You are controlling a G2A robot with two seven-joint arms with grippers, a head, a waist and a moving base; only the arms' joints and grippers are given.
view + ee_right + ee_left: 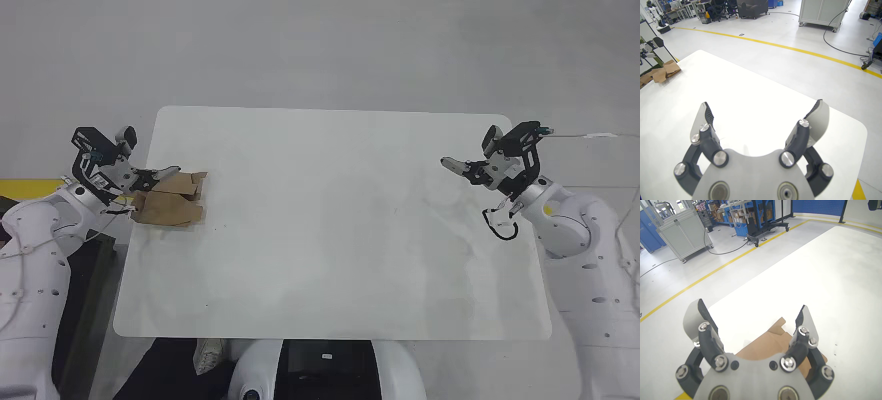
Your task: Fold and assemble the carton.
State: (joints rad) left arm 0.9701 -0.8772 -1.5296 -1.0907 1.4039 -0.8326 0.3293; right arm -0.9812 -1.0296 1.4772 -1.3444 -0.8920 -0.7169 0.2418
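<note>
Fingers (706,316) of the left gripper (751,313) are spread wide, with nothing between them. They hang well above the carton (770,340), not touching it. The carton's near part is hidden under the gripper's body. The right gripper (762,106) is equally wide and empty, above the table (330,250) at its opposite edge. The carton is brown cardboard, unfolded and mostly flat with flaps slightly lifted, lying on the table at the left arm's edge, towards the far corner.

No readable text
Any print on the far shelf boxes (717,216) is too small to read; the carton (170,203) is plain brown
</note>
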